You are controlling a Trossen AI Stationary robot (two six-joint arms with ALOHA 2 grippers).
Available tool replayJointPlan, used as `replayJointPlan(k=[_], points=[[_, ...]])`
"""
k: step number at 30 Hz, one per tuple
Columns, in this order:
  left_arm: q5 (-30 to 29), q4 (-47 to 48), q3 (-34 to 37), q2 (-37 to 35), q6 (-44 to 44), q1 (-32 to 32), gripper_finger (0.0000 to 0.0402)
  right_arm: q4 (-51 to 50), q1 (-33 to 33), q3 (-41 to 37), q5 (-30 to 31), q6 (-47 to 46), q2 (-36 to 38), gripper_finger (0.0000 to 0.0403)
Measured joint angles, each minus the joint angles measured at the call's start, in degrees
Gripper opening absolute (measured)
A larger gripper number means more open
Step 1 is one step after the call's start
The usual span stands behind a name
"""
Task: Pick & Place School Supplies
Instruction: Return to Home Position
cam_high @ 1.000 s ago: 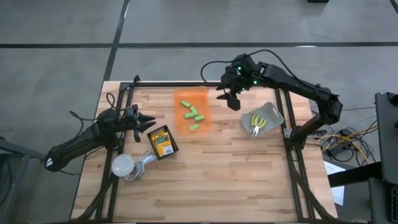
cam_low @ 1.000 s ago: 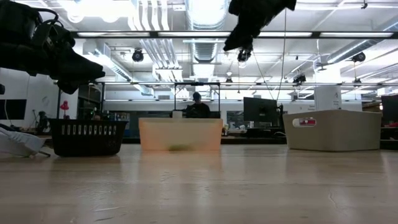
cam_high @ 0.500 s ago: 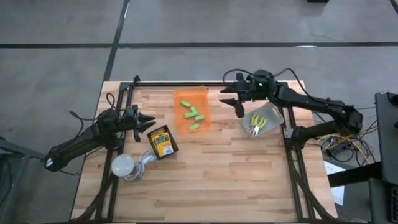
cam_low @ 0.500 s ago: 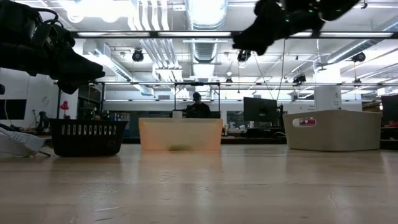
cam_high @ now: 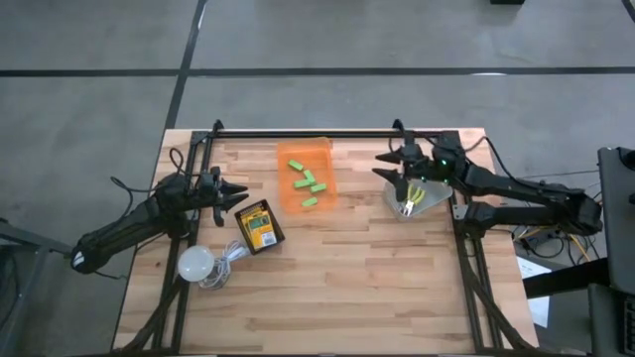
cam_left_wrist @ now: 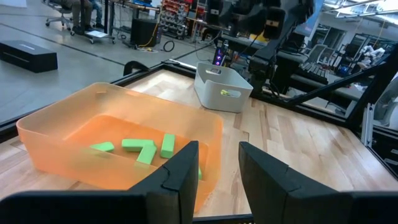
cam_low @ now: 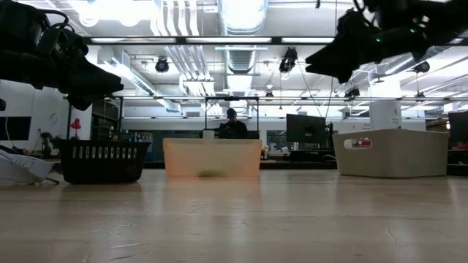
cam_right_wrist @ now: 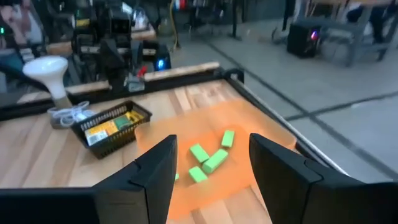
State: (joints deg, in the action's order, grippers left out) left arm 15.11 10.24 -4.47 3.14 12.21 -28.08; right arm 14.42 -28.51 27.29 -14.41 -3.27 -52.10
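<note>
Several green blocks lie in the orange tray; they also show in the left wrist view and the right wrist view. Yellow-and-green crayon boxes sit in a black basket. Yellow-handled tools lie in the white bin. My right gripper hangs open above the table between tray and bin, pointing toward the tray. My left gripper is open, raised left of the tray, beside the basket.
A white bulb with its cord lies near the table's left near corner. Black frame rails run along the table's left, right and far edges. Bare wood spans the near half of the table. A person sits far off in the room.
My right gripper has drawn back from beside the tray's far right corner toward the table's right edge, ending above the white bin's left side. It has turned from pointing toward the near edge to pointing left at the tray. It has stayed open. The left arm has kept still.
</note>
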Motion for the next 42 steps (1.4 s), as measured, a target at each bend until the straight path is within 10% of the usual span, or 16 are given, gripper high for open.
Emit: replayJointPlan(k=[18,36,42], points=[[0.0,0.0,0.0,0.0,0.0,0.0,0.0119,20.5,0.0,-26.6,2.6,-12.0,16.9,0.0196],[0.0,0.0,0.0,0.0,0.0,0.0,0.0119,-16.1,0.0,-25.5,5.4,-14.9,50.7,0.0196],[0.0,0.0,0.0,0.1,0.0,0.0,0.0119,-21.1,0.0,-23.4,5.8,-11.1,51.2,0.0196]])
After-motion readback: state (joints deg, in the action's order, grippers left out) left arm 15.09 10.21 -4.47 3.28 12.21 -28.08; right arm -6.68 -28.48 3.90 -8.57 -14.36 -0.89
